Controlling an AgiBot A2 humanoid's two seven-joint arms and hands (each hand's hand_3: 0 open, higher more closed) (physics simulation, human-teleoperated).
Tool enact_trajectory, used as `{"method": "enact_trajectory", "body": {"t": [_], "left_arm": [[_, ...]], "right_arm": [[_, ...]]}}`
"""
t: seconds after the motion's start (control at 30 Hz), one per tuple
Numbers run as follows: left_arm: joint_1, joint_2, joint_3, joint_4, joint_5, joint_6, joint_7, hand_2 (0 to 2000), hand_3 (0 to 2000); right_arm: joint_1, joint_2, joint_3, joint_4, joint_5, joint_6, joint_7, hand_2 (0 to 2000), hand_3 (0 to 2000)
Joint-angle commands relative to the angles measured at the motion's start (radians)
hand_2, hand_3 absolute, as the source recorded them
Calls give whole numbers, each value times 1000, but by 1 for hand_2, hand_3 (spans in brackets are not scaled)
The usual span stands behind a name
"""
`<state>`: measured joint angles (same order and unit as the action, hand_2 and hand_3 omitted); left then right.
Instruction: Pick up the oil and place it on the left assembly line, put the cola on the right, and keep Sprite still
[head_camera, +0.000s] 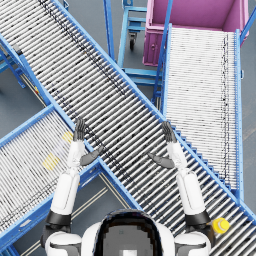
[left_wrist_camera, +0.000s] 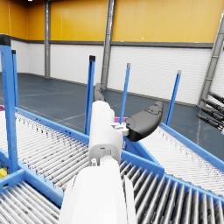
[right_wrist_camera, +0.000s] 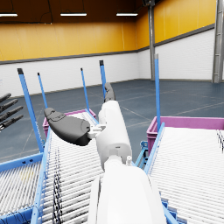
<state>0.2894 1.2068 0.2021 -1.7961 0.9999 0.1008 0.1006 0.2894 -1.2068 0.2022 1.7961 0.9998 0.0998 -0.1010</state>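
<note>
My left hand (head_camera: 80, 145) and right hand (head_camera: 170, 147) hang open and empty over the middle conveyor (head_camera: 125, 115). The oil (head_camera: 221, 225), a round yellow top by my right elbow, seems upright, axis vertical.

Free passage above the central conveyor (head_camera: 115, 100) — blue rails (head_camera: 100, 49), upright posts (left_wrist_camera: 89, 94) edge it.

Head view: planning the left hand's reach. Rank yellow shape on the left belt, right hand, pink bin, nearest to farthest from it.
1. Yellow shape, beside it on the left belt.
2. Right hand, across the middle belt.
3. Pink bin, far upper right.
</note>
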Motion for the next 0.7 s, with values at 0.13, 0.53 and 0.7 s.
{"method": "enact_trajectory", "body": {"t": [0.13, 0.53, 0.7], "left_arm": [[0, 0, 0, 0, 0, 0, 0, 0, 0], [0, 0, 0, 0, 0, 0, 0, 0, 0], [0, 0, 0, 0, 0, 0, 0, 0, 0]], "right_arm": [[0, 0, 0, 0, 0, 0, 0, 0, 0], [0, 0, 0, 0, 0, 0, 0, 0, 0], [0, 0, 0, 0, 0, 0, 0, 0, 0]]}}
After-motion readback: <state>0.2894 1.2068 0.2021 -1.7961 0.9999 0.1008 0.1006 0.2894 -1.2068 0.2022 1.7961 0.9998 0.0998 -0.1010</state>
